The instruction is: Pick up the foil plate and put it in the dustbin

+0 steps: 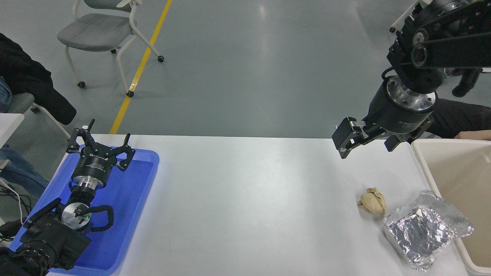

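High over the worktop's far right corner hangs the right gripper, its jaws spread and holding nothing, pointing down and to the left. It is well apart from anything it might take hold of.

Below it and nearer the camera lies the plate, a crinkled foil tray resting on the worktop, its right rim touching or slightly overlapping the edge of the bin. The bin stands at the right edge, only partly in view, and the part of its inside that shows is bare.

By my judgement the task is at its start: the plate is not yet grasped, so the descent, the grasp, the lift and the drop into the bin are all left to do.

A small crumpled paper ball sits just beside the plate's far left corner, roughly between the gripper and the plate; a careless descent could knock it. The bin wall so close to the plate leaves little room on that side.

At the lower left, the left gripper is parked over a blue tray, its fingers open and empty. A person's hand rests beyond the bin.
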